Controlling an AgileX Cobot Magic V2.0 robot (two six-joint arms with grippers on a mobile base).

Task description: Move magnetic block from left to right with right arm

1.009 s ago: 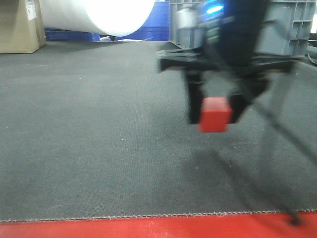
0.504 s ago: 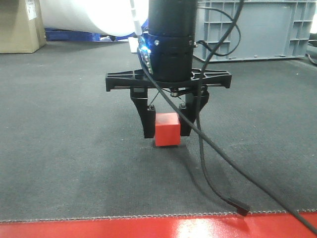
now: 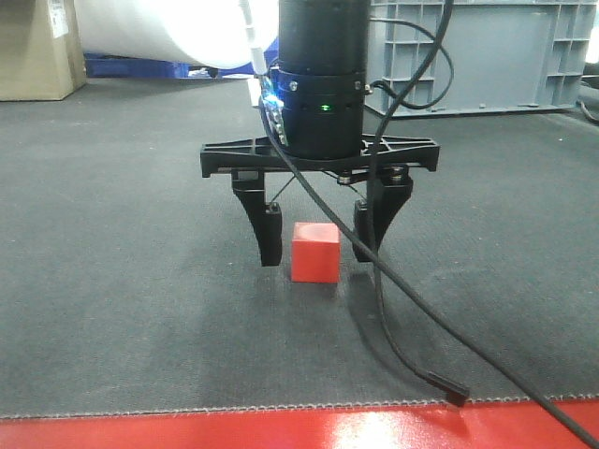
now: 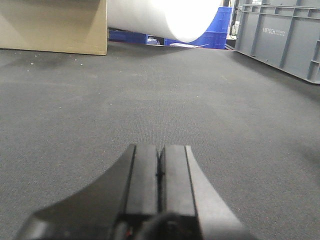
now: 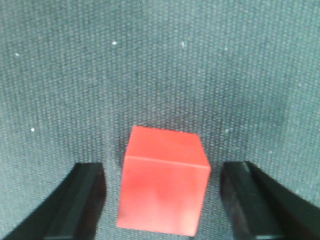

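Observation:
The magnetic block (image 3: 314,252), a small bright-red cube, rests on the dark grey mat (image 3: 131,281). My right gripper (image 3: 318,251) hangs straight over it, open, one black finger on each side with a gap to the cube. The right wrist view shows the same cube (image 5: 164,186) on the mat between the spread fingers (image 5: 82,197) of the right gripper (image 5: 162,185), touching neither. My left gripper (image 4: 160,160) is shut with nothing in it, its two pads pressed together well above the mat.
A grey plastic crate (image 3: 487,56) stands behind the right arm. A white roll (image 3: 187,28), blue bins and a cardboard box (image 3: 37,47) are at the back left. A black cable (image 3: 402,318) trails onto the mat. A red table edge (image 3: 299,428) runs along the front.
The right gripper carried the cube leftward in the front view, set it on the mat and opened; the fingers now stand apart from the cube.

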